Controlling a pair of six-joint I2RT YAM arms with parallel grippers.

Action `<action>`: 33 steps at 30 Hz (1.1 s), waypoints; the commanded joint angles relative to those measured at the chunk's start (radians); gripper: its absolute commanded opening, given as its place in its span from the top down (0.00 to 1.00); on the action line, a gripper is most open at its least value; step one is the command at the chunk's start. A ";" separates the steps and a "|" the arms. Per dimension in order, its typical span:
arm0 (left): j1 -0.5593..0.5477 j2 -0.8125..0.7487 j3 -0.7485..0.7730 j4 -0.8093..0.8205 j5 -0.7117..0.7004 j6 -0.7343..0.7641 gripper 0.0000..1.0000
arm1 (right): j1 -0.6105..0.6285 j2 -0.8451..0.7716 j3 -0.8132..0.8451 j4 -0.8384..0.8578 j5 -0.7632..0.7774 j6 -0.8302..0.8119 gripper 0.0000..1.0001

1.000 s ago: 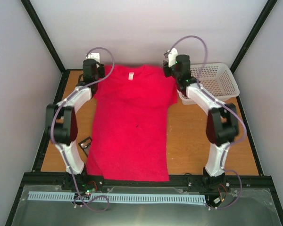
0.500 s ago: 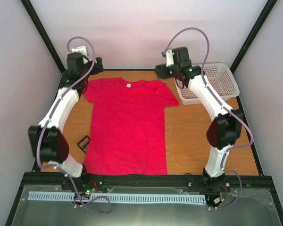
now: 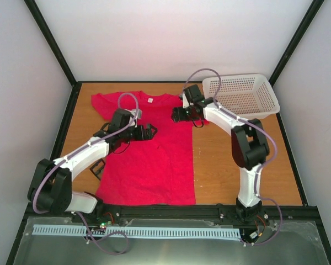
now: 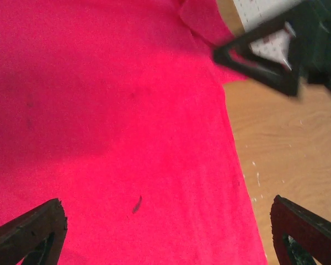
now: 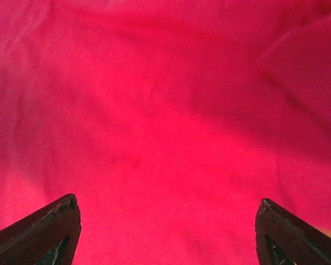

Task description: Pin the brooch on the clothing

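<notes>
While the red T-shirt (image 3: pixel 149 165) lies flat on the table (image 3: pixel 237 165), left arm (image 3: pixel 88 152) and right arm (image 3: pixel 223 117) hover over its far half. Both sets of jaws gape wide, holding nothing.

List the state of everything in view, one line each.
red T-shirt: spread flat on the table, neck label showing.
left gripper: open, above the shirt's chest, holding nothing.
right gripper: open, above the shirt near its sleeve, holding nothing.
white perforated basket: upright at the far right corner.
black frame-like case: lying at the shirt's left edge.
brooch: a small dark piece lying on the shirt.
</notes>
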 commanded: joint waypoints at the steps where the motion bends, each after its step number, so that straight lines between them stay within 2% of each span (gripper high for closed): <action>1: -0.060 -0.072 -0.054 0.082 0.009 -0.109 0.00 | -0.003 0.176 0.210 -0.027 0.112 -0.068 0.20; 4: -0.080 -0.091 -0.110 0.117 0.016 -0.141 0.00 | -0.002 0.297 0.347 -0.042 0.095 -0.091 0.42; 5: -0.085 -0.093 -0.125 0.127 0.021 -0.149 0.00 | -0.003 0.336 0.395 -0.049 0.087 -0.098 0.45; 8: -0.093 -0.094 -0.151 0.137 0.035 -0.158 0.00 | -0.005 0.451 0.545 -0.078 0.092 -0.122 0.47; 14: -0.093 -0.108 -0.153 0.103 0.007 -0.140 0.00 | -0.058 0.666 0.843 -0.208 0.201 -0.113 0.56; 20: -0.093 -0.115 -0.142 0.089 -0.008 -0.134 0.00 | -0.138 0.769 0.946 -0.213 0.252 -0.150 0.49; 25: -0.093 -0.122 -0.079 0.029 -0.048 -0.099 0.00 | -0.142 0.805 1.045 -0.133 0.196 -0.261 0.34; 28: -0.093 -0.147 -0.065 -0.019 -0.077 -0.091 0.00 | -0.133 0.767 1.114 -0.149 0.180 -0.269 0.25; 33: -0.093 -0.195 -0.073 -0.044 -0.105 -0.097 0.00 | -0.065 0.581 1.074 -0.210 0.149 -0.274 0.07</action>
